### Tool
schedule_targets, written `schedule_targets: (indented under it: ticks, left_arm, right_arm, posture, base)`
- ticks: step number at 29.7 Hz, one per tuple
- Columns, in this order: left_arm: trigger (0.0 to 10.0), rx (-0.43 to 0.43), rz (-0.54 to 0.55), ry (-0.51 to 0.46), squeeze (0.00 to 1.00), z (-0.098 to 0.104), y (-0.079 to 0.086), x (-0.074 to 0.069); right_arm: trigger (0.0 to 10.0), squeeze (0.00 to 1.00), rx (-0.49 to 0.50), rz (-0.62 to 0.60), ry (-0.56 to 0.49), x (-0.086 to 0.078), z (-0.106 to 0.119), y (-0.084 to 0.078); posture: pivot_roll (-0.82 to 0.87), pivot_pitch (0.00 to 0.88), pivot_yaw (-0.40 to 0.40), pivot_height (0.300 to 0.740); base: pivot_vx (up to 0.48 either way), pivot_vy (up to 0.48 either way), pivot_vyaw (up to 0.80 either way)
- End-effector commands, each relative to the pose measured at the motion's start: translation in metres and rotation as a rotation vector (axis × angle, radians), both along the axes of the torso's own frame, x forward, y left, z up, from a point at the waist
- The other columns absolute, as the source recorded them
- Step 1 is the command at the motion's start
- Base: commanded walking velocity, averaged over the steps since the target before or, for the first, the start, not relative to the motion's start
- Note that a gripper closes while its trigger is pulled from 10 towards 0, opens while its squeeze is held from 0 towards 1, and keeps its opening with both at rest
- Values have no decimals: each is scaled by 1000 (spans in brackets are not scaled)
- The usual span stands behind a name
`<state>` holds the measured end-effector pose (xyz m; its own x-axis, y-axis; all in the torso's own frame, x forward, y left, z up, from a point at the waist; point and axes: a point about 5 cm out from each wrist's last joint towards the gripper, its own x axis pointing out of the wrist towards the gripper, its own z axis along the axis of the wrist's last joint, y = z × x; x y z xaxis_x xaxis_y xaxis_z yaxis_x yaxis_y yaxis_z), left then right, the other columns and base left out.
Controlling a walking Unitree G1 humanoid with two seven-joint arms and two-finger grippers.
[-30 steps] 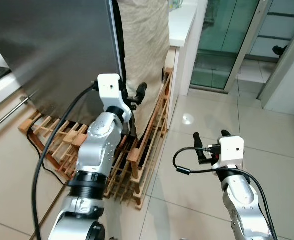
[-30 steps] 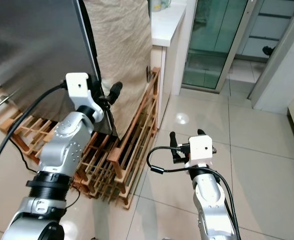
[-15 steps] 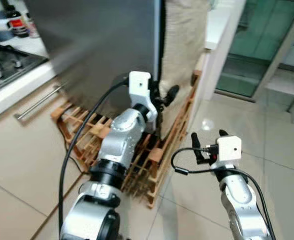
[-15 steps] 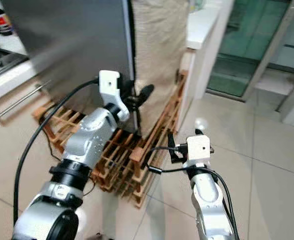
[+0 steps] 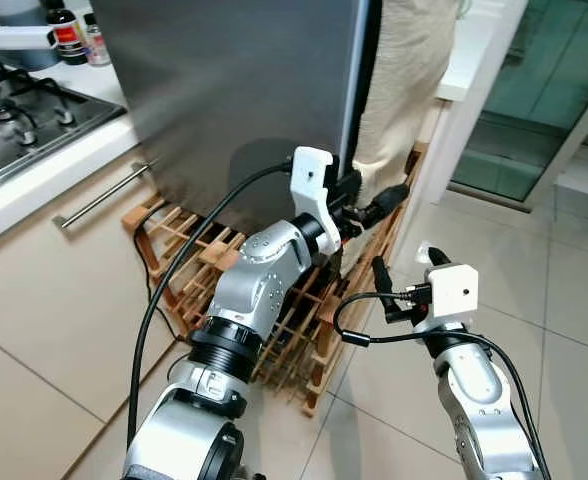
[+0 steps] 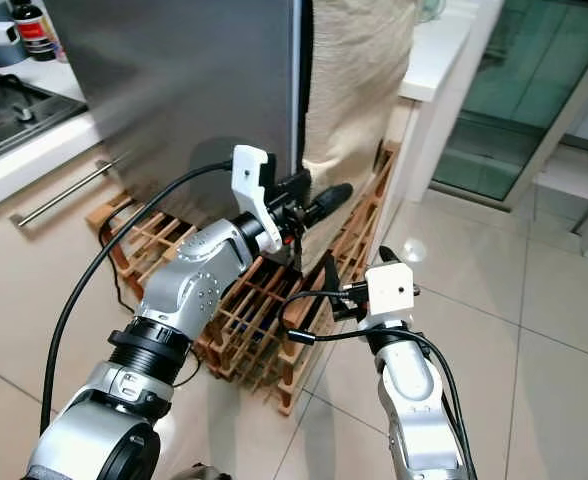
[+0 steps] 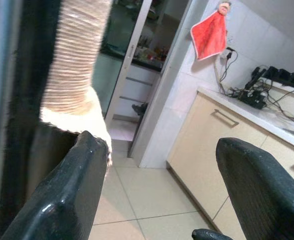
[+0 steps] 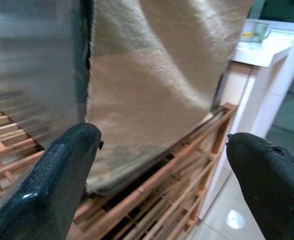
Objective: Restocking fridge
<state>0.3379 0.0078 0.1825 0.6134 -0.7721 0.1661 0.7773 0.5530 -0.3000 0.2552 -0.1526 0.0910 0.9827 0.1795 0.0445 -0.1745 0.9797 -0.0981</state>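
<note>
The steel fridge (image 5: pixel 244 90) stands shut in front of me, its door edge (image 7: pixel 2 100) close to my left gripper (image 5: pixel 379 198). That gripper is raised at the edge, open, with nothing between its fingers (image 7: pixel 62 200). A beige woven cloth (image 5: pixel 404 70) hangs right beside the fridge. My right gripper (image 5: pixel 404 265) is lower and to the right, open and empty, facing the fridge (image 8: pixel 32 65) and the cloth (image 8: pixel 157 75).
A wooden slatted rack (image 5: pixel 189 240) lies on the floor against the fridge's foot. At the left are a gas hob (image 5: pixel 24 110), bottles (image 5: pixel 69 35) and a drawer handle (image 5: pixel 99 195). At the right are a white counter (image 5: pixel 469 60), a glass door (image 5: pixel 544 90) and open tiled floor (image 5: pixel 564 300).
The camera has swung, bringing the hob and counter into view on the left. My left gripper now points out past the fridge's door edge. My right gripper sits closer to the left arm.
</note>
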Motion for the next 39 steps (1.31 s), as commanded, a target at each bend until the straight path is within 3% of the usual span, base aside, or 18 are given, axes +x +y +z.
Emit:
schedule_targets:
  ticks: [1, 5, 10, 14, 15, 16, 18, 20, 23, 25, 26, 28, 30, 33, 39]
  left_arm:
    - [10000, -120, -163, -28, 0, 22, -53, -24]
    - [10000, -91, -94, -31, 0, 21, -43, -17]
    - [10000, -17, -22, -108, 0, 17, -5, -17]
    - [10000, 100, 46, -128, 0, 0, 33, -20]
    - [10000, 174, 89, -117, 0, -14, 54, -21]
    - [10000, 174, 89, -117, 0, -14, 54, -21]
    - [10000, 270, 146, -72, 0, -35, 80, -23]
    - [10000, 296, 159, -55, 0, -40, 86, -25]
    - [10000, 351, 320, -30, 0, -46, 105, -21]
    - [10000, 347, 376, -28, 0, -43, 106, -16]
    - [10000, 353, 461, -30, 0, -38, 104, -9]
    - [10000, 344, 491, -25, 0, -36, 102, -5]
    - [10000, 286, 558, -8, 0, -29, 97, 2]
    - [10000, 218, 582, 27, 0, -25, 87, 6]
    - [10000, 175, 547, 32, 0, -19, 65, 7]
  right_arm:
    - [10000, 247, 9, 5, -5, 1, 2, -1]
    - [10000, 247, 9, 7, -4, 1, 2, -1]
    - [10000, 247, 10, 7, 1, -2, 0, 0]
    - [10000, 247, 10, 10, 13, -4, -3, -1]
    - [10000, 247, 10, 16, 19, -4, -4, 0]
    - [10000, 247, 10, 16, 19, -4, -4, 0]
    - [10000, 247, 10, 24, 24, -4, -6, 0]
    - [10000, 247, 10, 25, 26, -4, -6, 0]
    - [10000, 247, 13, 31, 33, -1, -9, 1]
    - [10000, 251, 13, 35, 34, 0, -10, 2]
    - [10000, 247, 13, 40, 35, 1, -11, 3]
    - [10000, 247, 13, 41, 35, 1, -11, 3]
    - [10000, 247, 14, 41, 31, 1, -10, 4]
    - [10000, 247, 16, 37, 28, 1, -10, 4]
    - [10000, 247, 16, 34, 21, 0, -9, 4]
  posture:
    - [-208, 0, 42, 740]
    - [-207, 0, 41, 740]
    - [-196, 0, 38, 740]
    - [-175, 0, 31, 740]
    - [-166, 0, 28, 740]
    - [-166, 0, 28, 740]
    - [-149, 0, 23, 740]
    - [-149, 0, 23, 740]
    - [-137, 0, 15, 740]
    - [-133, 0, 13, 740]
    - [-133, 0, 12, 740]
    - [-135, 0, 12, 740]
    - [-135, 0, 12, 740]
    - [-150, 0, 17, 740]
    - [-166, 0, 23, 740]
  base:
    - [0, 0, 0]
    - [0, 0, 0]
    - [0, 0, 0]
    - [0, 0, 0]
    - [0, 0, 0]
    - [0, 0, 0]
    - [0, 0, 0]
    - [0, 0, 0]
    - [0, 0, 0]
    - [0, 0, 0]
    - [0, 0, 0]
    - [0, 0, 0]
    - [0, 0, 0]
    - [0, 0, 0]
    - [0, 0, 0]
